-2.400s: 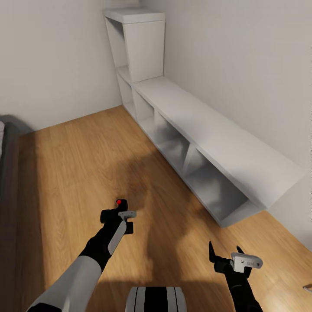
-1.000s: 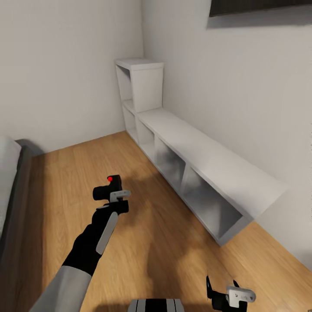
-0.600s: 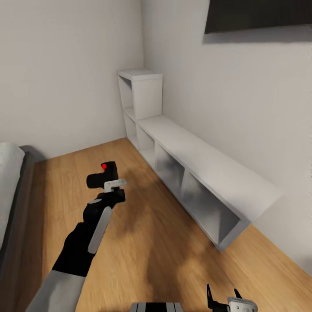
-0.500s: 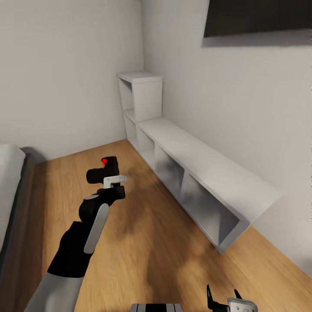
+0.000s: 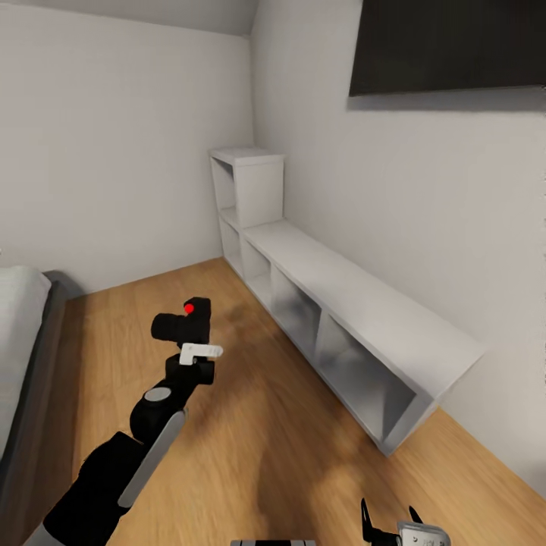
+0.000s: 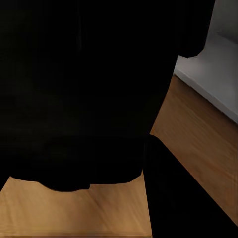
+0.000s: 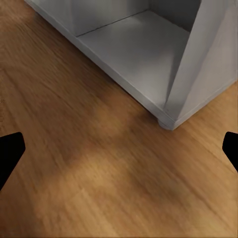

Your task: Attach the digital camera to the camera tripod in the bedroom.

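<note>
Across the bedroom corner, seen from the head: white walls, light wood floor point(image 5: 250, 440), and a black wall TV point(image 5: 447, 45) high on the right-hand wall. Below the TV, against the same wall, long white cube shelving point(image 5: 379, 318) with open compartments, rising to a taller stack at the far corner. At the far left edge, part of a grey-framed bed point(image 5: 30, 364) standing on the floor.

Closer in, left arm point(image 5: 129, 455) reaching forward and up over open floor, well apart from both shelving and bed. At its end, left fingers point(image 5: 199, 351) clamped on the digital camera point(image 5: 184, 324), gripping it from below; camera held upright in the air, red button on top, touching nothing else. From the left wrist, camera body point(image 6: 74, 89) looms as a black mass right against the lens, with floor and a strip of shelving beyond.

Low at the right, right fingers point(image 5: 366, 522) spread apart and holding nothing, hanging above the floor near the shelving's near end.

Step in hand, by judgement: carrying the camera through the bedroom toward the camera tripod, mounting not yet begun. Next move likely calls for turning base and head to bring the tripod's head within reach, keeping the clamp firm and the camera level, then lowering its underside squarely onto the mount.
</note>
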Controlling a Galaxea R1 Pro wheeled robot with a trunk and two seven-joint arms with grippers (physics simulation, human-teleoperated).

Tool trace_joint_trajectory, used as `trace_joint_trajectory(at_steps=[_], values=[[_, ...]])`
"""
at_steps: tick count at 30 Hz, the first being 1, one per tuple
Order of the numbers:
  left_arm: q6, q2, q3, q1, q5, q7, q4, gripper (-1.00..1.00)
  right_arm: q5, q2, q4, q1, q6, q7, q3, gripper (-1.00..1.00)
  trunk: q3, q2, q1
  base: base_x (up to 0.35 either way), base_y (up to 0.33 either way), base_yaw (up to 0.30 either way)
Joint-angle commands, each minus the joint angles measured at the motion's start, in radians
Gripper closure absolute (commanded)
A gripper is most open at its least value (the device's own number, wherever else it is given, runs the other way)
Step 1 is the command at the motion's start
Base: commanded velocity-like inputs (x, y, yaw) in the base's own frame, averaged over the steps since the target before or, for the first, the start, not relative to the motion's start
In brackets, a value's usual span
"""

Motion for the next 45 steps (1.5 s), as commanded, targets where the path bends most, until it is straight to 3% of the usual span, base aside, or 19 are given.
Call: trace_joint_trajectory(at_steps=[1, 6, 8, 9, 11, 12, 13, 14, 15, 16, 17, 19, 21, 25, 36, 40, 45], values=[[-0.024, 0.02, -0.005, 0.015, 0.035, 0.008, 0.0, 1.0, 0.0, 0.0, -0.001, 0.0, -0.002, -0.003, 0.001, -1.0, 0.003, 0.0, -0.001, 0.0, 0.0, 0.0], [-0.178, 0.119, -0.018, 0.051, 0.173, 0.012, 0.013, 1.0, 0.0, 0.0, -0.001, 0.0, -0.001, -0.003, 0.0, -1.0, 0.023, 0.001, -0.003, 0.0, 0.0, 0.0], [-0.272, 0.176, -0.069, 0.067, 0.244, 0.028, 0.029, 1.0, 0.0, 0.0, 0.0, 0.0, -0.001, -0.003, -0.001, -1.0, 0.03, 0.002, -0.004, 0.0, 0.0, 0.0], [-0.295, 0.19, -0.09, 0.07, 0.26, 0.041, 0.033, 1.0, 0.0, 0.0, 0.0, 0.0, -0.001, -0.003, -0.001, -1.0, 0.034, 0.002, -0.004, 0.0, 0.0, 0.0], [-0.373, 0.232, -0.169, 0.076, 0.305, 0.111, 0.042, 1.0, 0.0, 0.0, 0.0, 0.0, -0.002, -0.003, -0.001, -1.0, 0.042, 0.002, -0.005, 0.0, 0.0, 0.0], [-0.434, 0.259, -0.24, 0.078, 0.333, 0.184, 0.045, 1.0, 0.0, 0.0, -0.001, 0.0, -0.002, -0.003, -0.001, -1.0, 0.046, 0.003, -0.006, 0.0, 0.0, 0.0], [-0.466, 0.272, -0.281, 0.078, 0.347, 0.227, 0.045, 1.0, 0.0, 0.0, -0.001, 0.0, -0.002, -0.003, -0.001, -1.0, 0.05, 0.003, -0.006, 0.0, 0.0, 0.0], [-0.566, 0.304, -0.419, 0.08, 0.389, 0.369, 0.046, 1.0, 0.0, 0.0, -0.001, 0.0, -0.001, -0.003, -0.001, -1.0, 0.054, 0.003, -0.006, 0.0, 0.0, 0.0], [-0.622, 0.319, -0.512, 0.08, 0.419, 0.458, 0.048, 1.0, 0.0, 0.0, -0.001, 0.0, -0.002, -0.003, -0.001, -1.0, 0.054, 0.003, -0.006, 0.0, 0.0, 0.0], [-0.643, 0.324, -0.556, 0.081, 0.434, 0.496, 0.049, 1.0, 0.0, 0.0, -0.001, 0.0, -0.001, -0.003, -0.001, -1.0, 0.054, 0.003, -0.006, 0.0, 0.0, 0.0], [-0.674, 0.331, -0.631, 0.081, 0.465, 0.556, 0.051, 1.0, 0.0, 0.0, -0.001, 0.0, -0.002, -0.003, -0.001, -1.0, 0.054, 0.003, -0.006, 0.0, 0.0, 0.0], [-0.702, 0.337, -0.703, 0.081, 0.51, 0.609, 0.057, 1.0, 0.0, 0.0, 0.0, 0.0, -0.001, -0.003, 0.0, -1.0, 0.054, 0.003, -0.006, 0.0, 0.0, 0.0], [-0.717, 0.34, -0.741, 0.081, 0.549, 0.635, 0.062, 1.0, 0.0, 0.0, 0.0, 0.0, -0.001, -0.003, 0.0, -1.0, 0.054, 0.003, -0.006, 0.0, 0.0, 0.0], [-0.733, 0.33, -0.778, 0.081, 0.61, 0.659, 0.101, 1.0, -0.001, 0.0, 0.018, 0.0, -0.001, -0.003, -0.002, -1.0, 0.054, 0.003, -0.006, 0.0, 0.0, 0.0], [-0.747, 0.324, -0.809, 0.081, 0.622, 0.664, 0.135, 1.0, 0.0, 0.0, 0.045, 0.0, -0.002, -0.003, -0.004, -1.0, 0.088, 0.005, -0.01, 0.0, 0.0, 0.0], [-0.805, 0.325, -0.838, 0.081, 0.623, 0.665, 0.152, 1.0, 0.0, 0.0, 0.06, 0.0, -0.004, -0.004, -0.005, -1.0, 0.104, 0.006, -0.012, 0.0, 0.0, 0.0], [-0.912, 0.332, -0.902, 0.081, 0.623, 0.669, 0.161, 1.0, -0.001, 0.0, 0.073, 0.0, -0.005, -0.006, -0.005, -1.0, 0.123, 0.007, -0.015, 0.0, 0.0, 0.0]])
